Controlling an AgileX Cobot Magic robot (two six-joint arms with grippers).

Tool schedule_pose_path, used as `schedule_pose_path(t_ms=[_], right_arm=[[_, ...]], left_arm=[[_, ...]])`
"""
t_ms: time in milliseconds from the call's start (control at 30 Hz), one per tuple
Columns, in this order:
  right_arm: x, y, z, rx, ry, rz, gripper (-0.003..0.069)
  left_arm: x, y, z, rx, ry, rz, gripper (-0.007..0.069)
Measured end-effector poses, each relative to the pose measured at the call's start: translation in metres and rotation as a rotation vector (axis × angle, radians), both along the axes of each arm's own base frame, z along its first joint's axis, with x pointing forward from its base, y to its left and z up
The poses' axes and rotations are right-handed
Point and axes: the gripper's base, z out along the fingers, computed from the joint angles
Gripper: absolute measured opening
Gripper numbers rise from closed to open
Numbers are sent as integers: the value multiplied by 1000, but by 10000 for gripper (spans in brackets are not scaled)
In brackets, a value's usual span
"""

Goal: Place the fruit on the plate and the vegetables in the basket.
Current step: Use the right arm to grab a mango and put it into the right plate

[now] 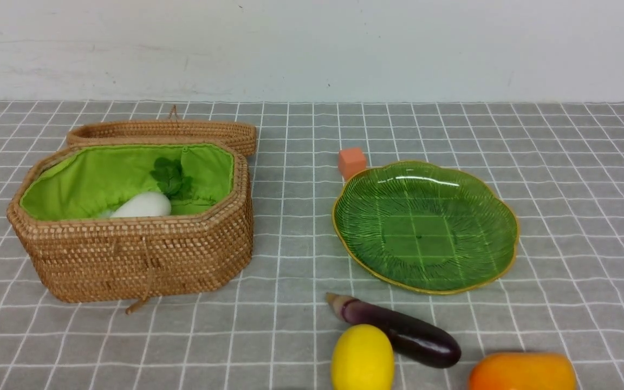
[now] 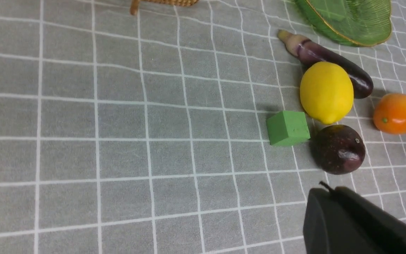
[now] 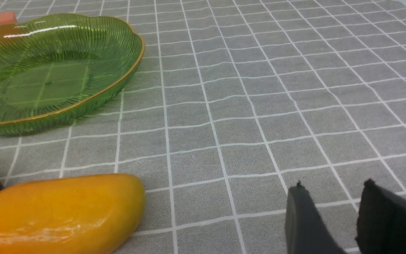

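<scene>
Eggplant [image 1: 398,333] lies on the counter [image 1: 268,336] before the plate [image 1: 344,227], long axis diagonal, stem pointing back-left, just beside the lemon [image 1: 362,357]. Orange fruit [image 1: 523,372] lies crosswise at its right. Maroon fruit [image 2: 337,149] sits by a green cube [image 2: 287,127]. Radish [image 1: 141,206] lies in the basket [image 1: 128,260], leaves rearward. Count: three fruits, two vegetables. Right end effector [image 3: 333,184] is slightly parted and holds nothing. The left end effector [image 2: 351,222] is shut.

A wide strip of worktop [image 1: 290,244] is lying open between basket [image 1: 128,260] and plate [image 1: 426,227]. Near the plate's front rim, eggplant [image 1: 415,336], lemon [image 1: 362,357], green cube [image 2: 287,127] and maroon fruit [image 2: 337,149] are crowding together, the orange fruit [image 1: 522,372] sitting slightly apart. An orange cube [image 1: 351,161] is sitting right at the far rim.
</scene>
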Motion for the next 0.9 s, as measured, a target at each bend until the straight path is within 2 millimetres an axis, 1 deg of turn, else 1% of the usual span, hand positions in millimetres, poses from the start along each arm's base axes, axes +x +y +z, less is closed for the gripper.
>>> schedule_pose_path(t_ms=[133, 467, 533, 567, 600, 633, 667, 767, 800, 833, 900], right_arm=[[0, 0, 0, 0, 0, 0, 241], [0, 0, 0, 0, 0, 0, 241], [0, 0, 0, 0, 0, 0, 241], [0, 0, 0, 0, 0, 0, 241], [0, 0, 0, 0, 0, 0, 241], [0, 0, 0, 0, 0, 0, 241], [0, 0, 0, 0, 0, 0, 241], [0, 0, 0, 0, 0, 0, 241], [0, 0, 0, 0, 0, 0, 241], [0, 0, 0, 0, 0, 0, 241], [0, 0, 0, 0, 0, 0, 241]], left_arm=[[-2, 1, -4, -1, 1, 0, -13], [-1, 1, -3, -9, -17, 1, -13], [2, 0, -2, -9, -73, -2, -13], [5, 0, 0, -17, -135, -9, -13], [5, 0, 0, -17, -135, -9, -13], [7, -1, 2, -17, -265, -26, -13], [8, -1, 1, -3, -347, -30, -13], [11, 1, -4, 60, -513, 2, -13], [12, 4, -11, 110, -615, 56, -13], [12, 5, -13, 118, -654, 95, -13], [14, 8, -22, 140, -668, 161, -13]])
